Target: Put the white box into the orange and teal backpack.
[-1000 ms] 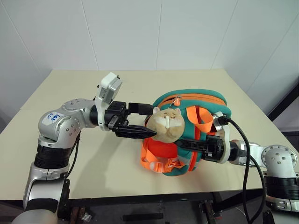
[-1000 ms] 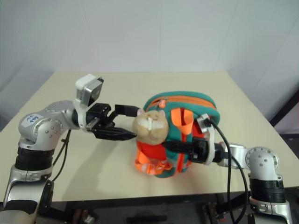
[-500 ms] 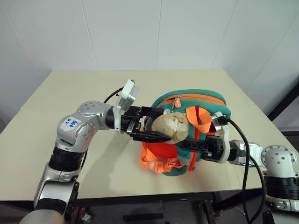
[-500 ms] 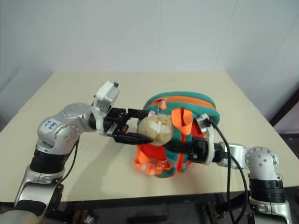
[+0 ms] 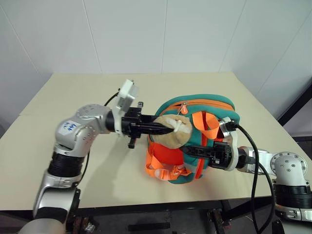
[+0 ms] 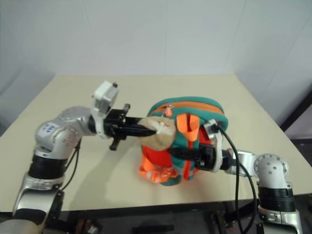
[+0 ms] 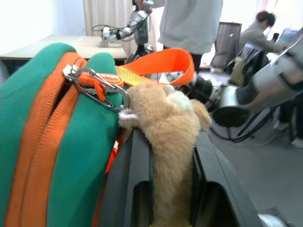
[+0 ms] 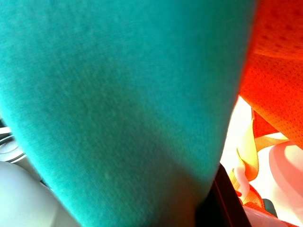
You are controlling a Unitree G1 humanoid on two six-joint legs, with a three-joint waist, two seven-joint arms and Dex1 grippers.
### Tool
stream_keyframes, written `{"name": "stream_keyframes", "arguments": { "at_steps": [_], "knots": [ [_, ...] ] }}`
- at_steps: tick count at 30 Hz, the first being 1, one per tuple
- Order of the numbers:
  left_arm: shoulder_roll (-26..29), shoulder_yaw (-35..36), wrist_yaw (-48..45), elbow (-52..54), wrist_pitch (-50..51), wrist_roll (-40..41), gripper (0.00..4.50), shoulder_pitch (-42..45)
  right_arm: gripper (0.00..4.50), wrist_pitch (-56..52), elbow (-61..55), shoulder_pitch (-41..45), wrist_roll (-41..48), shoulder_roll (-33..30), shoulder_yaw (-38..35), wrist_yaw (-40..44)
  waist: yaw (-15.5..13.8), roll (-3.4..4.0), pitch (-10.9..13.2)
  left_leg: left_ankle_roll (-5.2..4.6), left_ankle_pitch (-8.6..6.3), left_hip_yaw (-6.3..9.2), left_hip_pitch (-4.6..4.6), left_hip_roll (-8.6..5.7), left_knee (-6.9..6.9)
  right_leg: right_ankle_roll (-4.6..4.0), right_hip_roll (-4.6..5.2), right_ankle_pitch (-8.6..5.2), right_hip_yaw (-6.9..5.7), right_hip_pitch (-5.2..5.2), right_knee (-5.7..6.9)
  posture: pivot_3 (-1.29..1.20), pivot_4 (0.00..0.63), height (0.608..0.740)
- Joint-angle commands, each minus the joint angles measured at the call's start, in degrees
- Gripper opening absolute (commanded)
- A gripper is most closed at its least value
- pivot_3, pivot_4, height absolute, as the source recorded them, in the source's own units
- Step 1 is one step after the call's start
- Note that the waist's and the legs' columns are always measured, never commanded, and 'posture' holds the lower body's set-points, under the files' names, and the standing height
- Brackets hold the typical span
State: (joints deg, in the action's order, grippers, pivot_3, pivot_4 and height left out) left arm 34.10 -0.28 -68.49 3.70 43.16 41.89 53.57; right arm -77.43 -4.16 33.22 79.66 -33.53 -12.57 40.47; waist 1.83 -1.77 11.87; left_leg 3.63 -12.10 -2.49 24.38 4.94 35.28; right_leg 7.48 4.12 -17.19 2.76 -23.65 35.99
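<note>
White walls stand behind a beige table [image 5: 63,92], and on it the backpack [image 5: 195,141] sits upright near the front edge.

Nearest you, the right gripper [image 5: 195,151] reaches in from the right, its black fingers closed on the pack's teal front edge; the right wrist view shows teal fabric pressed right against the lens. Just behind that, the left gripper [image 5: 163,129] comes in level from the left, its 2 fingers [image 7: 132,189] squeezed onto the plush head [image 7: 170,123], nearly closed with the fur bulging between them. Beyond the head, the zipper pull [image 7: 97,87] lies at the top of the orange zip, which looks fully closed. I can't spot the white box from here, so the step in hand reads as opening the pack.

You hold the plush, not the pull. Keep the right grip firm as an anchor. Consider releasing and re-aiming slightly farther back, onto the metal pull, then draw along the zip line instead of lifting, or the pack may tip.
</note>
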Motion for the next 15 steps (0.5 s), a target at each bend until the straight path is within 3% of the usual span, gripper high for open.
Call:
{"name": "stream_keyframes", "arguments": {
  "at_steps": [1,5,9,15],
  "knots": [
    [4.04,4.78,-1.38,-1.55,3.50,3.49,0.50,2.51,0.08,0.72,-1.49,0.36,1.09,0.41,-0.13,0.19,-0.08,0.00,0.00,0.00,0.00,0.01,0.00,0.00,-0.01,0.00,0.00,0.00,-0.01,0.00,0.00,0.00,0.150,0.740],
    [9.50,6.76,-4.12,-5.95,6.41,4.26,0.50,2.95,0.08,0.78,-1.32,0.47,0.82,0.56,0.19,0.33,-0.07,0.00,0.00,0.00,0.00,-0.01,0.00,0.00,-0.01,0.00,0.00,0.00,-0.01,0.00,-0.01,0.00,0.150,0.740],
    [14.51,4.78,-6.93,-11.16,4.26,-0.36,0.50,1.05,0.08,0.95,-1.22,0.55,0.78,0.49,0.33,0.49,-0.07,0.00,0.00,0.00,0.00,0.00,0.00,0.01,-0.05,-0.02,0.00,-0.01,-0.02,-0.03,-0.02,0.00,0.150,0.740],
    [14.22,4.69,-7.18,-22.58,-1.33,-5.30,0.50,-1.10,0.08,1.21,-1.43,0.39,1.09,0.41,0.42,0.38,-0.14,0.00,0.00,0.00,0.00,-0.03,-0.02,0.01,-0.06,-0.04,0.00,-0.02,-0.02,-0.02,-0.01,0.00,0.150,0.740]
  ]
}}
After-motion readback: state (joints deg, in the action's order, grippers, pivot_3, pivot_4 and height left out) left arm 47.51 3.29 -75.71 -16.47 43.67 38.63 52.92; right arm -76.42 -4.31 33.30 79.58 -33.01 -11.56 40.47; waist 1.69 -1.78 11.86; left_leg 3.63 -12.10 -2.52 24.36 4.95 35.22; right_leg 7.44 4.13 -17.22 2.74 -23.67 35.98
